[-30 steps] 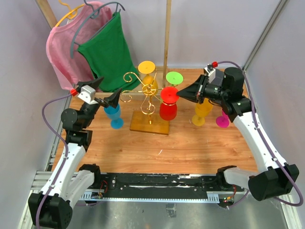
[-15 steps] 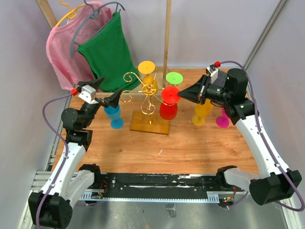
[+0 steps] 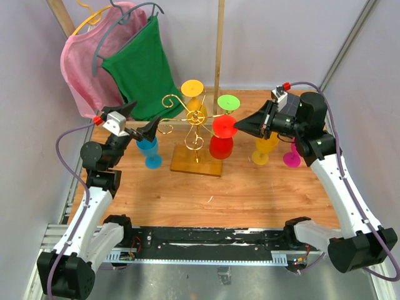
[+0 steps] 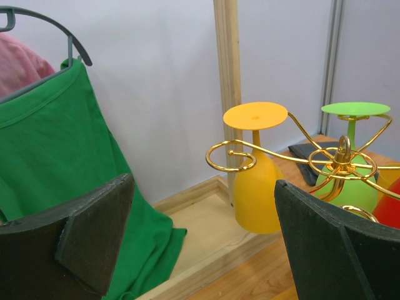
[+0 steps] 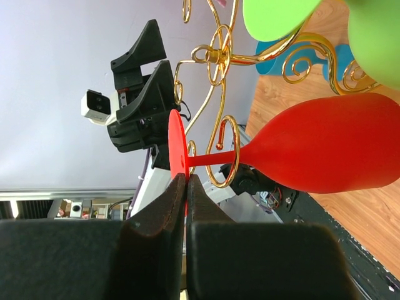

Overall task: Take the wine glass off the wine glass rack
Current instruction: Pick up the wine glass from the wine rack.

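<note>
Removal step, frame centre: right gripper (image 3: 237,127) clenched on red wine glass (image 3: 220,145) foot; left gripper (image 3: 140,120), centre-left, spread empty. Next, probably: slide stem clear of wine glass rack (image 3: 194,119).

We're looking into a robotics lab cell. There are bare lilac walls (image 3: 281,37) with an aluminium frame post (image 3: 351,42) in the corner. A wooden table (image 3: 262,194) carries a black mounting rail (image 3: 206,240) along its near edge, where the left arm (image 3: 84,215) and right arm (image 3: 337,181) are bolted down, a purple cable (image 3: 58,153) looping free. We also see staged props: a pink shirt (image 3: 78,62) and a green shirt (image 3: 140,75) on hangers, the wine glass rack (image 3: 187,164), and a toy-bright red wine glass (image 3: 220,145).
</note>
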Action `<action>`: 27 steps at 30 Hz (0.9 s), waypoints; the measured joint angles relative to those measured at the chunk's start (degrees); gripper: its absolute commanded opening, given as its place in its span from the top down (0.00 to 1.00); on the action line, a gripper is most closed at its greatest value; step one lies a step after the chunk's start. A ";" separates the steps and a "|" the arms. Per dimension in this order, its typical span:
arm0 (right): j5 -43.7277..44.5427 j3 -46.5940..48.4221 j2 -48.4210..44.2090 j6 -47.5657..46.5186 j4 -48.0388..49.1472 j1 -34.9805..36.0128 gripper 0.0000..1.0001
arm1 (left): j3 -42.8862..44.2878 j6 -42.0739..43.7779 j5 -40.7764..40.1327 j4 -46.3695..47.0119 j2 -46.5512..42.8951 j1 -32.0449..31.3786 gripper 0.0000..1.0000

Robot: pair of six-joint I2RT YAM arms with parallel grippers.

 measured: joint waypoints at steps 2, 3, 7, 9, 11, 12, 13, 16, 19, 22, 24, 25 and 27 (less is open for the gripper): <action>0.00 -0.04 -0.20 0.07 -0.13 0.00 0.99 | 0.00 0.00 0.00 0.00 0.00 0.00 0.01; 0.00 -0.04 -0.31 0.13 -0.13 0.00 0.99 | 0.00 0.00 -0.02 0.00 0.00 0.00 0.01; 0.15 -0.04 -0.50 0.35 -0.13 0.26 0.99 | 0.00 0.00 -0.02 0.00 0.00 -0.09 0.01; 0.31 -0.04 -0.42 0.46 -0.13 1.01 0.99 | 0.02 0.00 -0.02 0.02 0.00 -0.22 0.01; 0.52 -0.04 -0.39 0.61 -0.13 2.08 0.99 | 0.11 0.00 -0.02 0.00 0.00 -0.26 0.01; 0.55 -0.04 -0.37 0.66 -0.11 2.47 0.99 | 0.15 0.00 -0.02 0.00 0.00 -0.26 0.01; 0.61 -0.04 -0.31 0.72 -0.09 2.86 0.99 | 0.15 0.00 -0.02 0.00 0.00 -0.31 0.01; 0.70 -0.04 0.22 0.85 0.13 3.41 0.99 | 0.17 0.00 -0.02 0.00 0.00 -0.31 0.01; 1.16 -0.04 1.09 0.92 0.66 3.56 0.99 | 0.17 0.02 -0.02 0.00 -0.02 -0.31 0.01; 1.46 -0.02 2.23 0.94 1.07 3.56 0.99 | 0.17 0.02 -0.02 0.00 -0.02 -0.31 0.00; 1.51 0.00 2.97 0.94 1.40 3.61 0.99 | 0.17 0.02 -0.02 0.00 -0.02 -0.31 0.01; 1.51 0.09 3.45 0.94 1.57 3.65 0.99 | 0.17 0.02 0.00 0.00 -0.02 -0.31 0.01; 1.53 0.26 4.31 0.96 2.01 3.72 0.99 | 0.17 0.02 0.00 0.00 -0.02 -0.31 0.01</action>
